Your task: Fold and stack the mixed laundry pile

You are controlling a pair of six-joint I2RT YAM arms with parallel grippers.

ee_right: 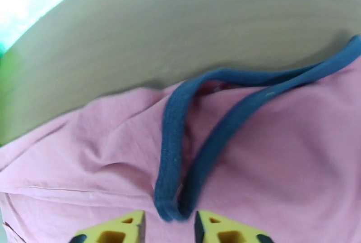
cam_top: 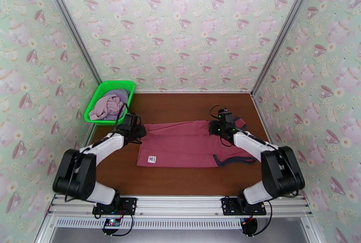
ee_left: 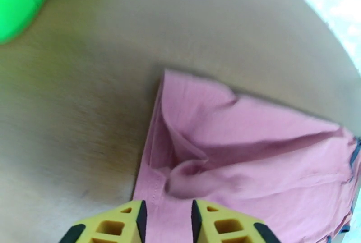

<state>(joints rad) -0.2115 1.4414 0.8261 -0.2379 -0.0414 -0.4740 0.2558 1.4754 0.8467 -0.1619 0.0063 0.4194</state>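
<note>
1. The dusty-red tank top (cam_top: 189, 142) lies spread flat at the middle of the brown table (cam_top: 180, 104), with its dark strap (cam_top: 230, 160) trailing at the lower right.
2. The green mesh basket (cam_top: 97, 93) stands at the upper left of the top view and holds pale pink-lilac garments (cam_top: 108, 106).
3. The left gripper (cam_top: 135, 133) sits low at the top's upper-left corner.
4. In the left wrist view, the yellow fingers (ee_left: 131, 221) stand a little apart over the cloth, which is bunched just ahead of them. I cannot tell whether they grip it.
5. The right gripper (cam_top: 214, 126) is at the top's upper-right edge.
6. In the right wrist view, the looped end of the strap lies at its open fingertips (ee_right: 131, 223).
</note>
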